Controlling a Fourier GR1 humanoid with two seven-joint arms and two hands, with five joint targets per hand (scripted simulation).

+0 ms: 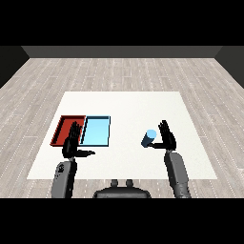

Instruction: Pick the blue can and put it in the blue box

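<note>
The blue can (148,138) stands on the white table (128,105), well right of the blue tray (96,131) and just beside the right hand (167,137). That hand is open, fingers straight and raised, holding nothing. The left hand (73,143) is also open and empty, in front of the red tray (64,128). The can looks rigid, light and smooth, so likely slippery; wrapping around its middle seems the safest hold.
</note>
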